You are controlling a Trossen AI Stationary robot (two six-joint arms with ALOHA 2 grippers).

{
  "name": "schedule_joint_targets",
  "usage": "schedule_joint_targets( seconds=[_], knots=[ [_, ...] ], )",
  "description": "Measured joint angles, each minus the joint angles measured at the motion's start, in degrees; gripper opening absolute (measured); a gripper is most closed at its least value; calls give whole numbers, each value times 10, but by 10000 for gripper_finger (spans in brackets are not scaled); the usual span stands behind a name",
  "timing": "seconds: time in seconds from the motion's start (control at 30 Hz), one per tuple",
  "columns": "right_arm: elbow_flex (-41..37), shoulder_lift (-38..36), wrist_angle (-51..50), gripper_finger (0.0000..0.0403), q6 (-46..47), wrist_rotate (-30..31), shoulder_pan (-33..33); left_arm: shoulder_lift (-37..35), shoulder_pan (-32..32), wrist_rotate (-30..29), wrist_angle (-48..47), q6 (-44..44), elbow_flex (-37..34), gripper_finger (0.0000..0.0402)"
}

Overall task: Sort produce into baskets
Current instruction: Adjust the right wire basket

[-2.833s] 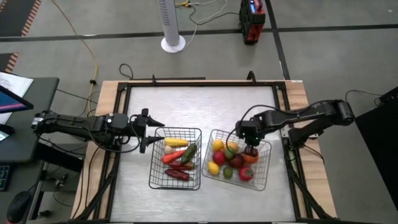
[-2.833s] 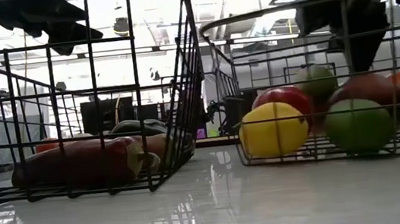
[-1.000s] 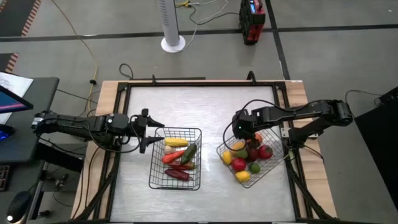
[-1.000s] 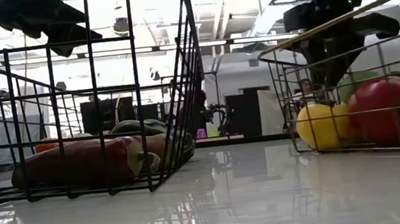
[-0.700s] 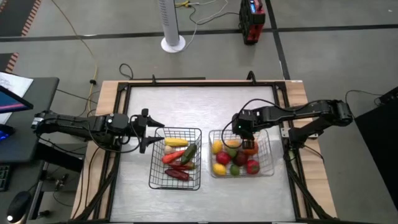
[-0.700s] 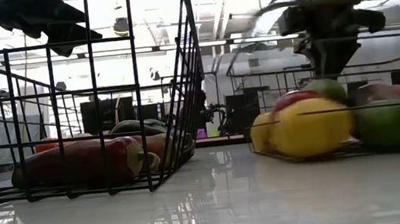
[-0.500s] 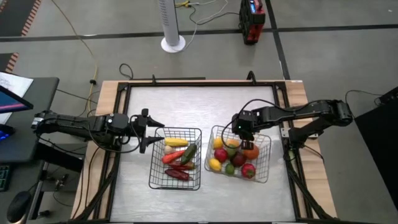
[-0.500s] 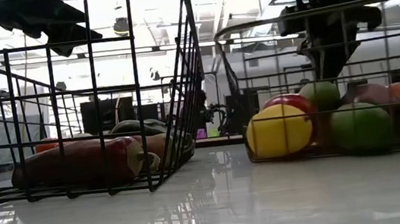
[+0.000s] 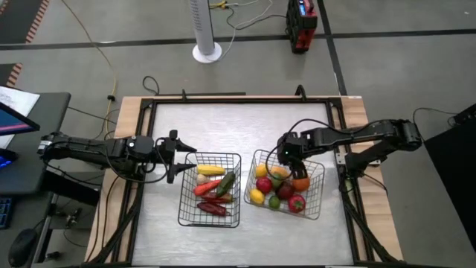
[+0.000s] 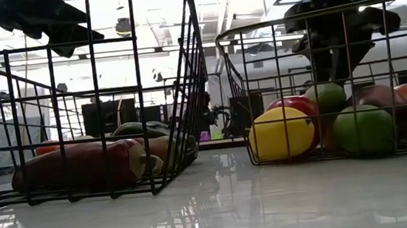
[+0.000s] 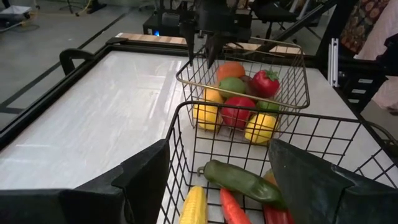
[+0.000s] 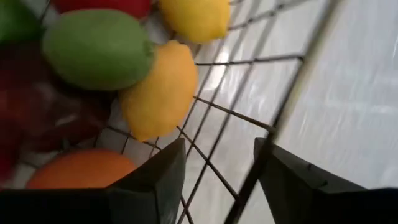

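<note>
Two wire-mesh baskets stand side by side on the table. The left basket [image 9: 182, 201] holds long produce: a yellow cob [image 9: 210, 170], a green cucumber [image 11: 239, 180], red and maroon pieces. The right basket [image 9: 320, 195] holds round produce: lemons [image 12: 158, 93], a green fruit [image 12: 96, 46], red and orange pieces. It rests flat on its bottom [image 10: 325, 157]. My right gripper [image 9: 290, 158] points down at the middle of this basket's far wall, open, one finger inside the wall and one outside. My left gripper [image 9: 186, 160] waits open at the left basket's far-left corner. My right gripper straddles the right basket's wall from above, at the middle of the far side. The rim wire [image 12: 252, 174] runs between the fingers, close beside the outer finger [image 12: 292, 180] and apart from the inner one. Whether that finger touches the wire, I cannot tell.
A dark raised frame [image 9: 152, 104] borders the table on all sides. Bare tabletop lies beyond the baskets toward the far edge [image 9: 238, 126] and in front of them [image 10: 216, 214]. A white fan stand [image 9: 207, 50] and a red device [image 9: 301, 22] are on the floor beyond.
My right gripper has rolled at the wrist above the middle of the right basket's far wall. The basket stood tipped and turned cornerwise; it has swung about and now stands level on the table, nearly square with the left basket. The round pieces inside have shifted.
</note>
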Motion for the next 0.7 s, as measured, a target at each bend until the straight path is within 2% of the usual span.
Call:
schedule_joint_targets(
  seconds=[0.17,0.47,0.7],
  knots=[
    [0,0,14,225,-102,16,18,0,0,0,-1,-3,0,263],
    [0,0,45,204,-214,26,45,0,0,0,-2,-3,0,263],
    [0,0,56,193,-224,26,63,0,0,0,-2,-3,0,263]
  ],
)
